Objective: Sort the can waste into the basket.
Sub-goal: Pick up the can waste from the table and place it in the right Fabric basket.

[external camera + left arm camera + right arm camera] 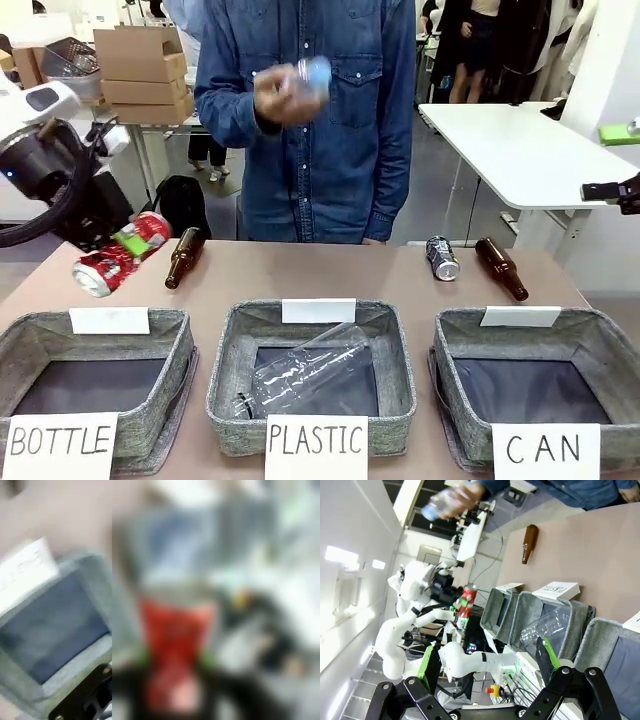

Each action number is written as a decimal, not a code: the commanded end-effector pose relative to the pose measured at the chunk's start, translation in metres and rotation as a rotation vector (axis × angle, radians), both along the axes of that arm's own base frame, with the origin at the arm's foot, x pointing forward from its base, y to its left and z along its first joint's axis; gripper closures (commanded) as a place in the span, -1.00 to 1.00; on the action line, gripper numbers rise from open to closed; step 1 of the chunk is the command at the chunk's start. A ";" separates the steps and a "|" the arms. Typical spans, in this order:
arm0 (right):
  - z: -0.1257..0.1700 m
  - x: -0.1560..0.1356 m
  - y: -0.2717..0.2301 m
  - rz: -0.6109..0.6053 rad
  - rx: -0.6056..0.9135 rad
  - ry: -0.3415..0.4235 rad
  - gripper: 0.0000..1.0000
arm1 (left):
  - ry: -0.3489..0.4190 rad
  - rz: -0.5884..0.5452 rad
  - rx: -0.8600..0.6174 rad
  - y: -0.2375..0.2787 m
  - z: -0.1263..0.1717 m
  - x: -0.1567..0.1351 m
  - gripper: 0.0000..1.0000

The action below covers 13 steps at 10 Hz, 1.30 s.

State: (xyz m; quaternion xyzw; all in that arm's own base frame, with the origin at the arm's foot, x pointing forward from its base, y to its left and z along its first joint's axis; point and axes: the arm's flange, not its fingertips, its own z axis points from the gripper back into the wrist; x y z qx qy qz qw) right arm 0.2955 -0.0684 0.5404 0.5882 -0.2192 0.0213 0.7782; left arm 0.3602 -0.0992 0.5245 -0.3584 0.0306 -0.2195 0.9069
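Observation:
A crushed red can (100,272) hangs in the air above the table's far left, over the back of the BOTTLE bin, with my left gripper (130,246) shut on it. The left wrist view is blurred and shows the red can (175,640) between the fingers. From the right wrist, the same can (465,599) appears far off. A dark printed can (441,258) lies on the table behind the grey CAN basket (600,338) at the right. My right gripper (487,660) stands open and empty, off the table's right side.
The grey BOTTLE bin (170,330) is at the left. The PLASTIC bin (225,330) in the middle holds a clear bottle (310,375). Brown glass bottles (183,258) (500,267) lie on the table. A person's hand (280,95) holds a clear plastic bottle (312,75) over the far edge.

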 end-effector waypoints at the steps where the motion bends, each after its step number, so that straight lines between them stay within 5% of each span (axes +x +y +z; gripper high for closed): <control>1: 0.001 0.003 0.001 0.005 0.018 -0.034 -1.00 | -0.212 -0.245 -0.064 -0.088 0.023 -0.074 0.26; 4: 0.000 0.000 0.000 0.000 0.000 0.000 -1.00 | -0.506 -0.462 -0.079 -0.251 0.032 -0.137 0.26; 5: 0.028 -0.035 -0.032 -0.037 -0.043 -0.067 -1.00 | -0.553 -0.527 -0.082 -0.300 0.027 -0.153 0.26; 6: 0.040 -0.064 -0.063 -0.094 -0.039 0.018 -1.00 | -0.648 -0.568 -0.065 -0.344 0.021 -0.163 0.26; 8: 0.032 -0.121 -0.116 -0.207 -0.087 0.136 -1.00 | -0.817 -0.831 -0.052 -0.424 0.005 -0.169 0.26; 9: 0.025 -0.141 -0.137 -0.231 -0.098 0.140 -1.00 | -0.833 -0.929 -0.034 -0.457 -0.004 -0.165 0.26; 10: 0.017 -0.154 -0.156 -0.266 -0.066 0.115 -1.00 | -0.768 -0.993 -0.061 -0.483 -0.013 -0.163 0.26; 13: 0.020 -0.158 -0.143 -0.276 -0.089 0.124 -1.00 | -0.838 -0.904 -0.047 -0.537 -0.045 -0.135 0.26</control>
